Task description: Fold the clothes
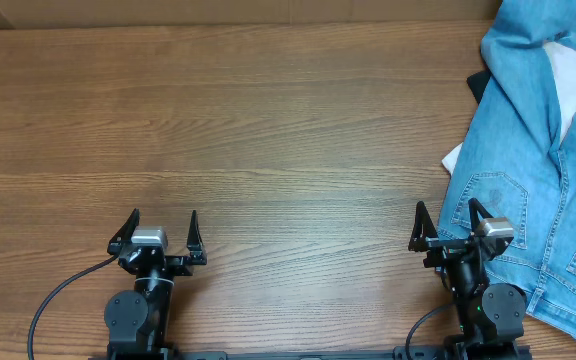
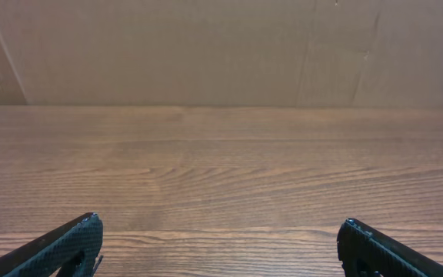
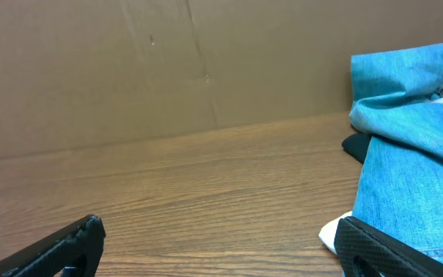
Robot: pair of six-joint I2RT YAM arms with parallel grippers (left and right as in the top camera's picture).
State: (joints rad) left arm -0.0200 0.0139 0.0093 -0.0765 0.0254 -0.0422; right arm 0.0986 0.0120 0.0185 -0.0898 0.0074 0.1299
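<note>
The clothes, a pair of light blue denim jeans (image 1: 528,180), lie crumpled along the table's right side, with a stitched back pocket facing up. In the right wrist view the jeans (image 3: 406,154) rise in folds at the right. My right gripper (image 1: 446,214) stands open at the denim's left edge; one finger is over bare wood and the other is over the fabric. From its own camera the right gripper (image 3: 220,231) holds nothing. My left gripper (image 1: 163,220) is open over bare wood at the front left, far from the jeans. The left gripper (image 2: 221,231) is empty too.
A black garment (image 1: 476,85) pokes out from under the jeans' upper left edge, and a white cloth corner (image 1: 453,157) shows lower down. A pale garment (image 1: 571,75) lies among the denim folds. A cardboard wall (image 2: 206,46) closes the table's far side.
</note>
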